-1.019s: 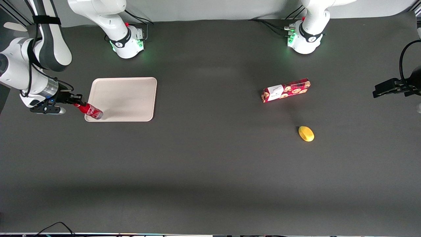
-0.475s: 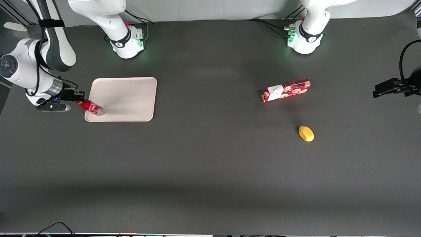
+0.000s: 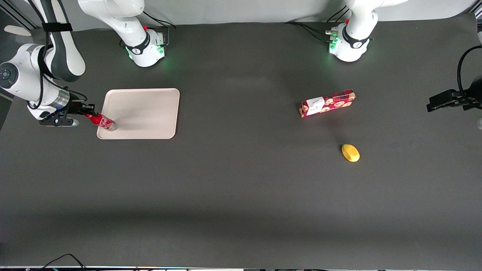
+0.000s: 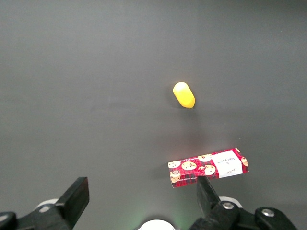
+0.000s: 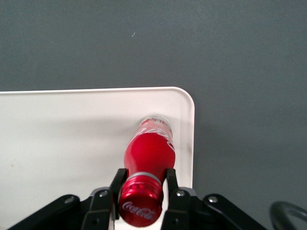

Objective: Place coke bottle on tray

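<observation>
The coke bottle (image 3: pixel 102 121) is a small red bottle with a red cap and a clear base. It stands tilted on the beige tray (image 3: pixel 143 111), in the tray's corner nearest the front camera at the working arm's end. My right gripper (image 3: pixel 87 114) is shut on the bottle's neck just under the cap. In the right wrist view the bottle (image 5: pixel 149 151) rises from the tray (image 5: pixel 62 139) toward the camera, with the fingers (image 5: pixel 118 184) pressed on both sides of the neck and the gripper (image 5: pixel 143 179) around it. The bottle's base sits close to the tray's rim.
A red cookie box (image 3: pixel 327 103) and a yellow lemon-like object (image 3: pixel 350 153) lie toward the parked arm's end of the table; both show in the left wrist view, the box (image 4: pixel 208 167) and the yellow object (image 4: pixel 184 95).
My gripper and the bottle have shifted slightly away from the front camera and toward the working arm's end; the bottle's base stays in the tray's corner.
</observation>
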